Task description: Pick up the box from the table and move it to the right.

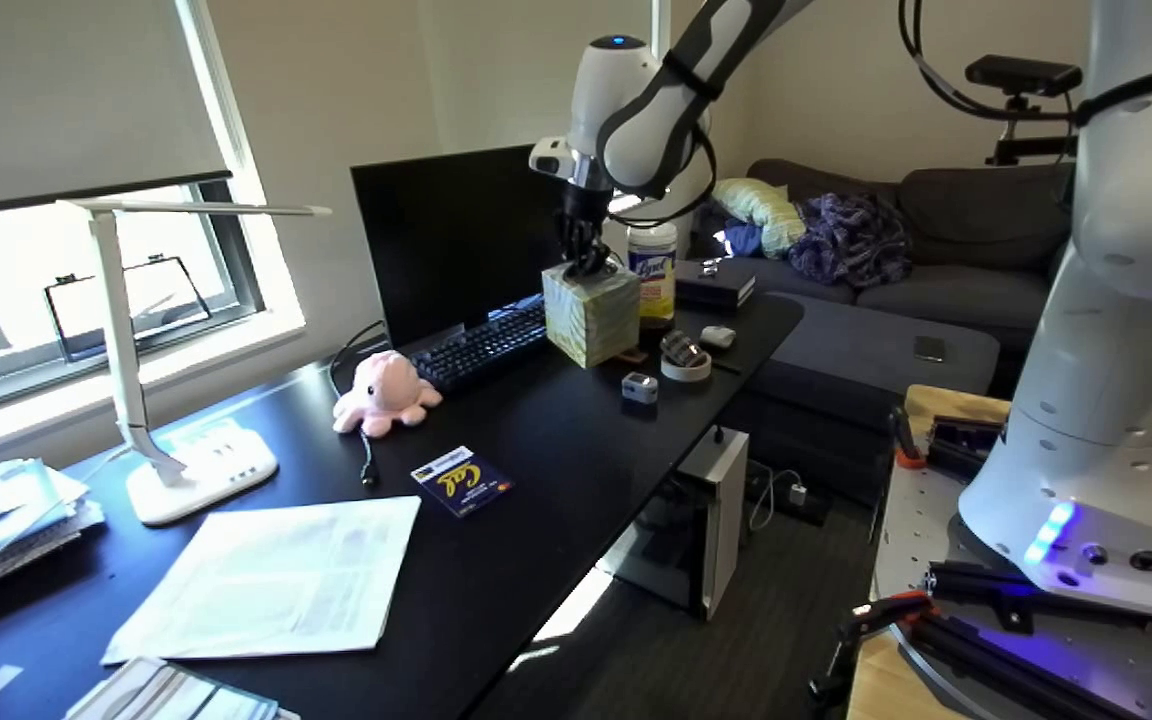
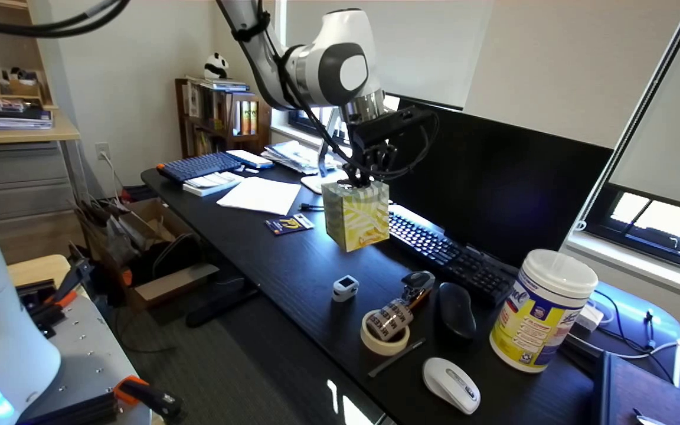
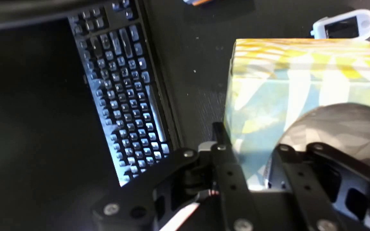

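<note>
My gripper (image 3: pixel 250 150), clamped on box (image 2: pixel 356 215) at its top opening, box aloft over black table (image 1: pixel 526 450), nr keyboard (image 1: pixel 481 345), open stretch btwn box & front edge (image 1: pixel 591 552), both ext. views.

Both exterior views showed you the long black-topped desk (image 1: pixel 576 440) from opposite ends; your wrist view looked down, close to the yellow-green cube-shaped cardboard box (image 3: pixel 268 96).
</note>
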Controlling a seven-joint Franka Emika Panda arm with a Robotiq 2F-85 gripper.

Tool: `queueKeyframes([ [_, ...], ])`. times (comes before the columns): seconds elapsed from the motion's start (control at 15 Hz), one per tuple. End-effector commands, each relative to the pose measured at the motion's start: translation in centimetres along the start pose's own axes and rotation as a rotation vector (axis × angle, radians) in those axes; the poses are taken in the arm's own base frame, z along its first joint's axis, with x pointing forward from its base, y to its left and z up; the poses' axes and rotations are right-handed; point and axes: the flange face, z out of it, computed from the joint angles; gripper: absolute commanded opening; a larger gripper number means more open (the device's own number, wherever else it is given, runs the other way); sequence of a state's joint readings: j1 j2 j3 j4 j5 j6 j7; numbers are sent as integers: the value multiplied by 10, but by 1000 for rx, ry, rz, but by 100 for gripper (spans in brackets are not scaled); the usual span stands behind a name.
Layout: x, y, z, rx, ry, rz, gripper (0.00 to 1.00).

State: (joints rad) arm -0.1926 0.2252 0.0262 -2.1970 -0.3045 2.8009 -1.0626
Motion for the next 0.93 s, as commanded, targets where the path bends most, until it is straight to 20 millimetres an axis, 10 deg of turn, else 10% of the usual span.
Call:
queueKeyframes([
  [0.0,7,-2,-1,1,9,-11,8],
  [0.2,9,-2,-1,1,12,-18,2],
  [0.67,104,-59,31,90,126,-373,2],
  [0.87,102,-71,44,133,83,-448,2],
])
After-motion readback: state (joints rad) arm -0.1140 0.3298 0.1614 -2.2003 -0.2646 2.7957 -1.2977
